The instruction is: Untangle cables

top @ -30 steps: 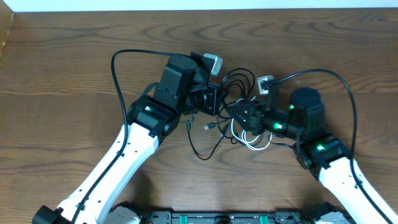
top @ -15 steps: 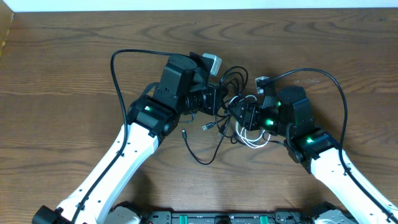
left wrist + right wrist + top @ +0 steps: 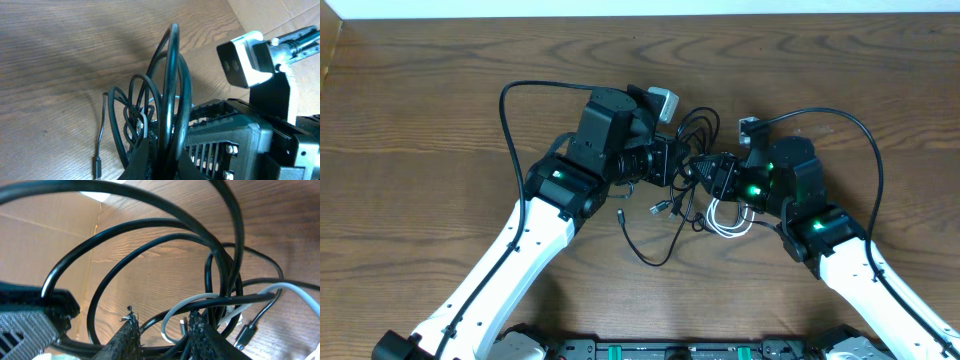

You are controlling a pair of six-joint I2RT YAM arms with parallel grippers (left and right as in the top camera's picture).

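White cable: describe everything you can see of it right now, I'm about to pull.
The white cable is a thin, smooth, rubbery-looking cord, bunched in a few small flattened loops on the wooden table, close below the right gripper in the overhead view. Its upper part runs into the tangle of black cables, which cross it. In the right wrist view it arcs just beyond the parted fingers, crossed by a black strand. Neither end plug can be made out.

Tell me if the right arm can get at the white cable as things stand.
Probably yes. The white cable loops just beside the right gripper, and the wrist view shows it ahead of the fingers. Black cables cross it though, so they may get caught too.
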